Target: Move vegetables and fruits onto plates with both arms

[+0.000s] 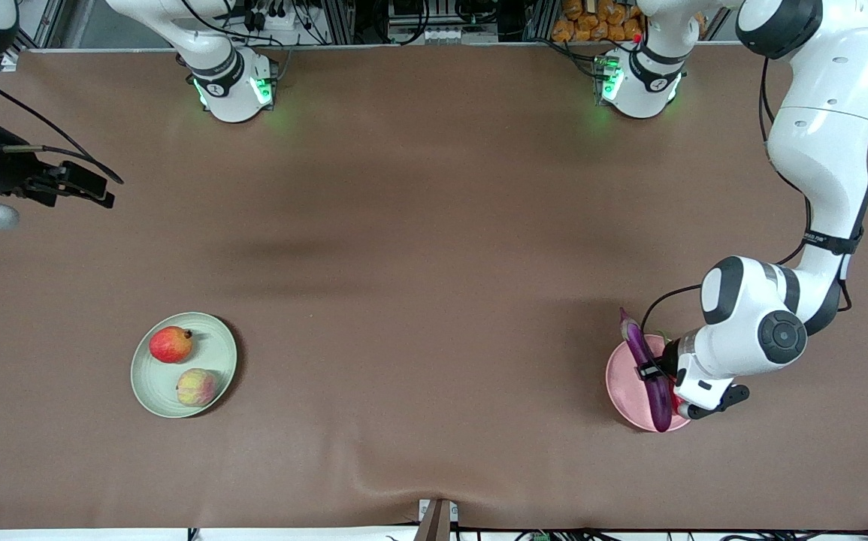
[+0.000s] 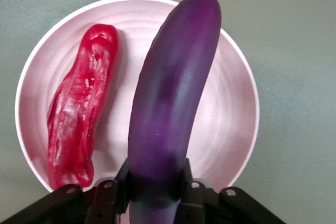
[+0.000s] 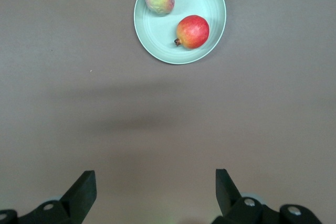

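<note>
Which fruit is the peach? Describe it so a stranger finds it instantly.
Start at the pale green plate toward the right arm's end of the table. Two small round fruits sit on it, apart. The peach is the one nearer the front camera: pale yellow-pink and ribbed, whereas the red pomegranate beside it is deep red with a dark stem end.

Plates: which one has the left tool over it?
The pink plate, toward the left arm's end; the left tool is shut on the eggplant above it. The green plate holds only the two fruits.
</note>
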